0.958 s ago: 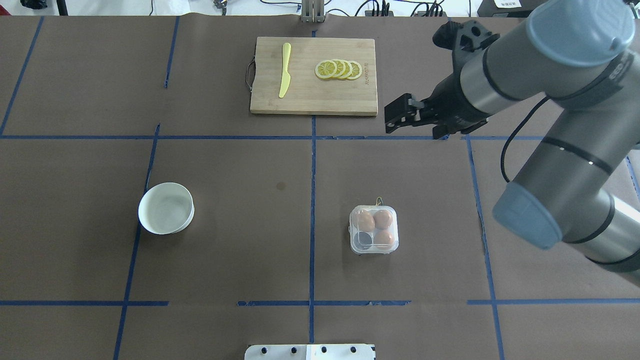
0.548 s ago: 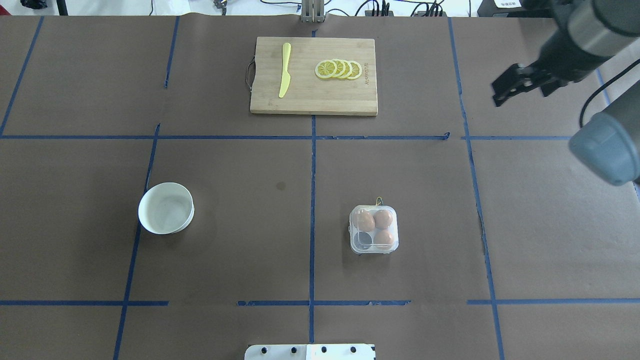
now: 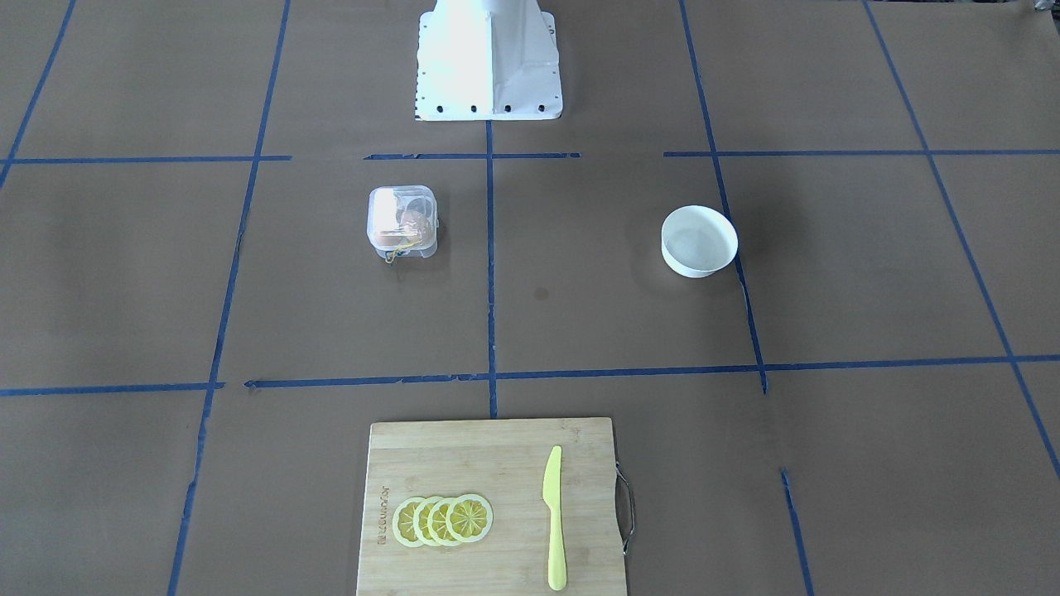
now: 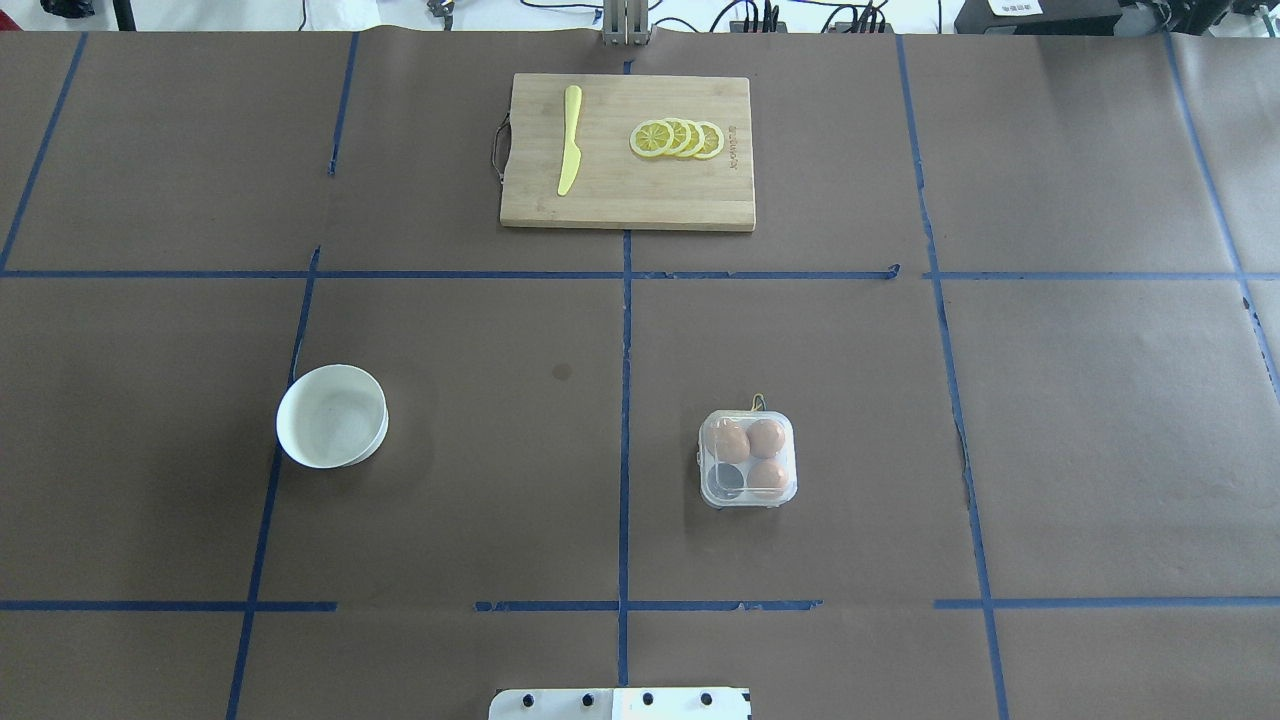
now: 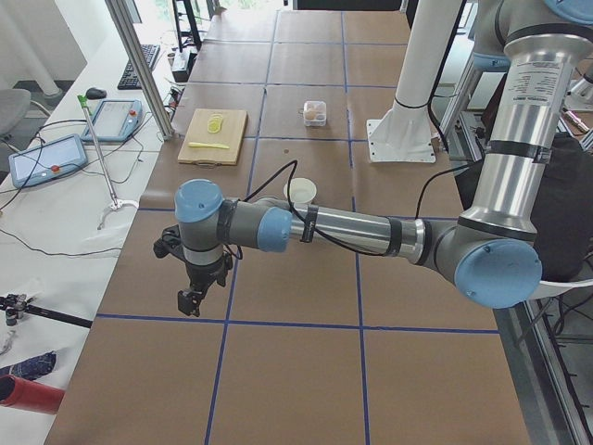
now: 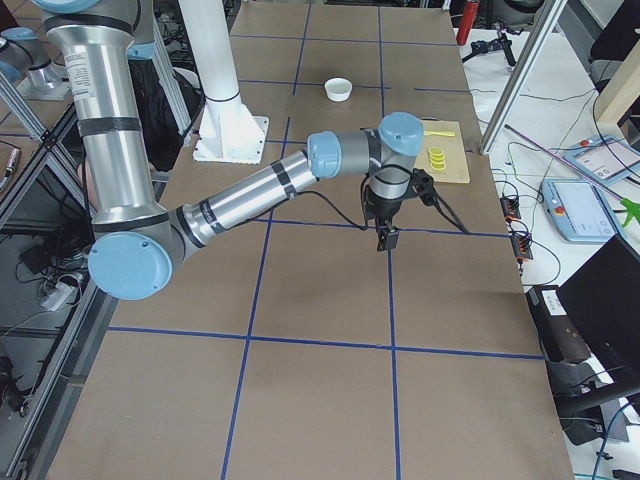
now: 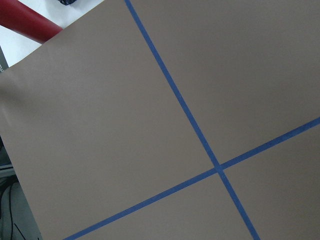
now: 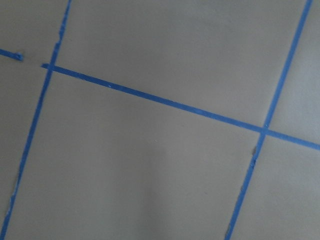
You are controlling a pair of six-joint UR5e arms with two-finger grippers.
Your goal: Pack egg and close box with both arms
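Three orange-brown eggs (image 4: 766, 438) are seated in three of the four cups of the clear box (image 4: 724, 482), whose lid is seen lying over them; the box is set right of the bench's middle, nearer the robot's edge than the far edge. A white bowl (image 4: 332, 416) is placed toward the left end, and a cutting board (image 4: 627, 205) bearing a yellow knife (image 4: 570, 140) and lemon slices (image 4: 677, 138) is laid at the far edge. The left gripper (image 5: 192, 298) is held over the left end and the right gripper (image 6: 385, 238) over the right end, both well apart from the box; whether either is open or closed cannot be told.
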